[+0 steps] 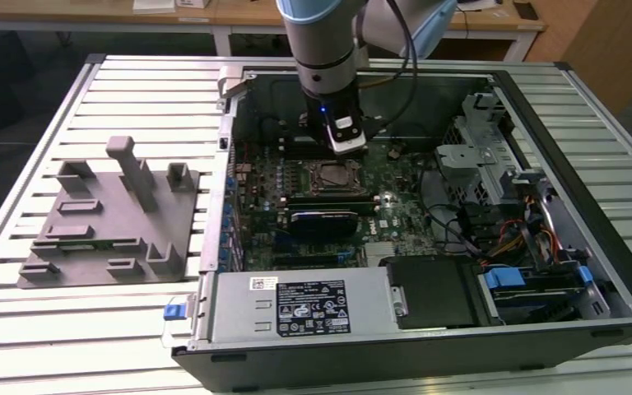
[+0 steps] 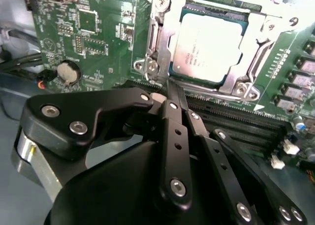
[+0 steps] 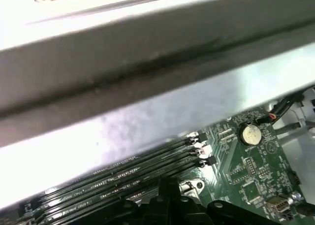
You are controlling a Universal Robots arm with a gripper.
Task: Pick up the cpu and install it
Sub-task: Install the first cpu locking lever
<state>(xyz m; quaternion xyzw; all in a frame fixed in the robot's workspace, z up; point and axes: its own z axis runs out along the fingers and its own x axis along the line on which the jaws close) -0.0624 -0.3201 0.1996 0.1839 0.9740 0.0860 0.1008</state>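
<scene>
Cpu (image 2: 209,48) already sits in its socket frame (image 2: 162,43); jaws closed w/ nothing held.
Gripper (image 2: 170,94) hangs just beside frame at its 12 o'clock edge in the exterior view, over memory slots (image 2: 246,126), prob. since chip's seated flat.

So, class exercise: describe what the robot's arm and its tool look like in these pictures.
The arm is a silver-grey tube with a pale blue joint cap; a black cable loops beside it. Below sits a black wrist section with a small blue light and a white block. In the second wrist view, the tool is matte black linkage bars fastened with silver screws.
</scene>
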